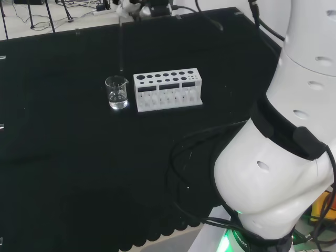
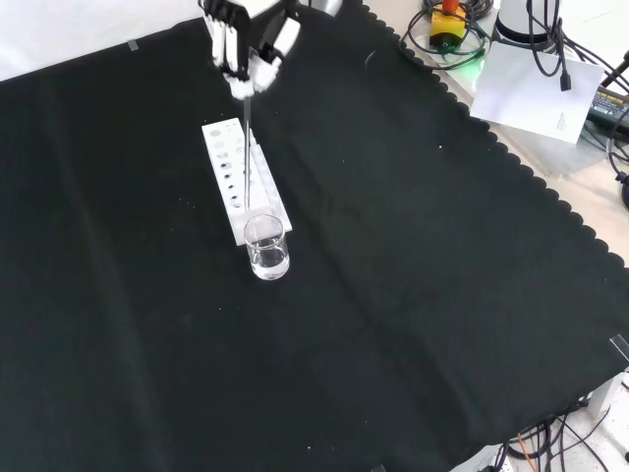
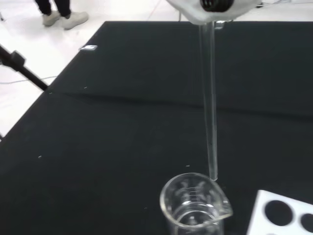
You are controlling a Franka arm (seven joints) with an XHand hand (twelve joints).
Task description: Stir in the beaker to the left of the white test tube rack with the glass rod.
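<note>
One beaker point(image 1: 116, 92) stands on the black-clothed desk point(image 1: 63, 157), just beside the end of the white test tube rack point(image 1: 167, 90), on its left in the head view. In the front view the beaker point(image 2: 267, 247) is nearer the camera than the rack point(image 2: 240, 176). It holds a little clear liquid at the bottom.

Robot hand point(image 2: 248, 39) is high over the far end of the rack in the front view, fingers curled round the top of the glass rod point(image 2: 247, 152). The rod hangs close to upright. In the wrist view the rod point(image 3: 210, 107) has its lower tip at about rim height, just outside or at the beaker's rim point(image 3: 195, 200); I cannot tell whether they touch. The tip is not in the liquid yet.

Handling notes (judgement):
- Rod: thin glass, stiff, smooth, light. Likely slippery in the fingers and brittle if knocked sideways against the rim. Holding it at the top end, as now, leaves the full length free to reach the liquid, though the tip may swing.
- Beaker: small, light, nearly empty, so a push from the rod could slide or tip it.
- Next move calls for bringing the tip over the beaker's mouth, lowering it into the liquid, then making small circles clear of the wall.
</note>
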